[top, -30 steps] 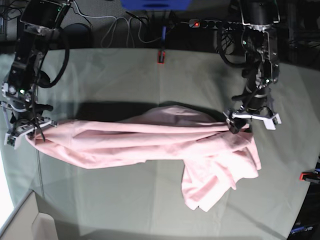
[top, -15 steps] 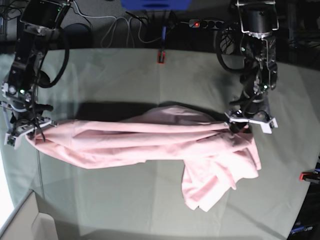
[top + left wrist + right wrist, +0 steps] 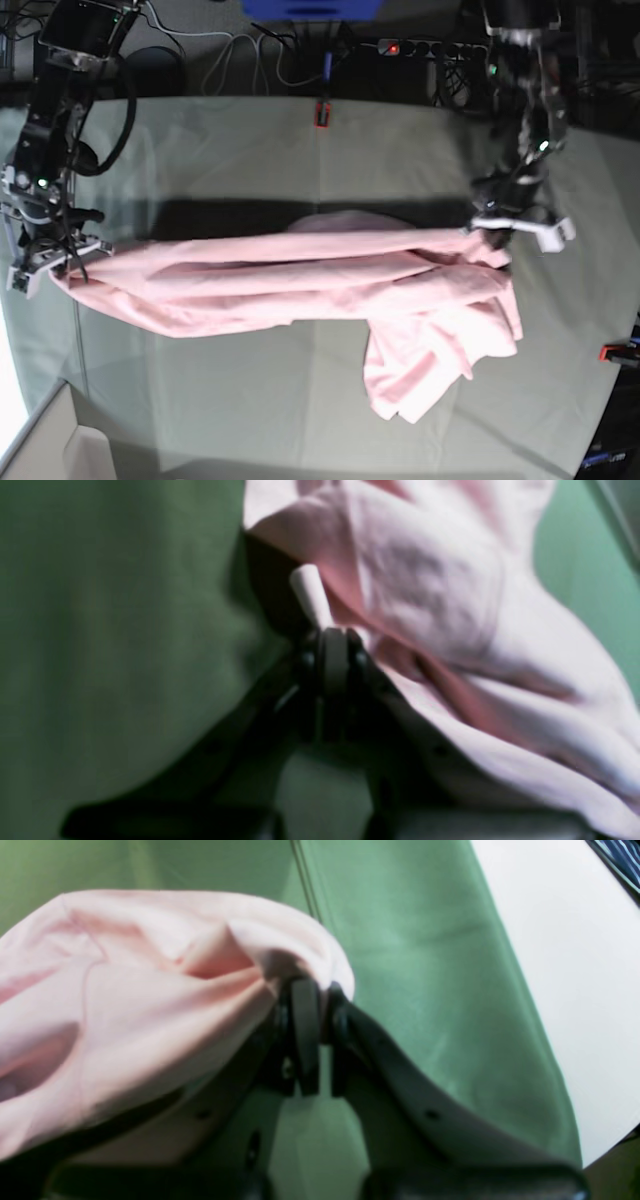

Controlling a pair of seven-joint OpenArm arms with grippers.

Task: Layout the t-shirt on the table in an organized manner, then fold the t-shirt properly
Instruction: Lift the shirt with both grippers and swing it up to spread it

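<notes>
Both end effectors, left (image 3: 487, 226) and right (image 3: 62, 262), were clamped on the t-shirt (image 3: 300, 275), stretched across the bench (image 3: 250, 150).

Black cables (image 3: 250, 55) and power strip (image 3: 415, 46) behind.

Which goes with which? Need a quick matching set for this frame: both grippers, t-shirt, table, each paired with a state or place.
Column 1:
1. left gripper
2. right gripper
3. t-shirt
4. table

Column 2:
A. grey-green cloth cover, red clamp at far edge
B. shut on the shirt's end at the base view's right
C. pale pink, stretched between the arms, one part bunched
D. shut on the shirt's end at the base view's left

Pairs: 1-B, 2-D, 3-C, 4-A
</notes>
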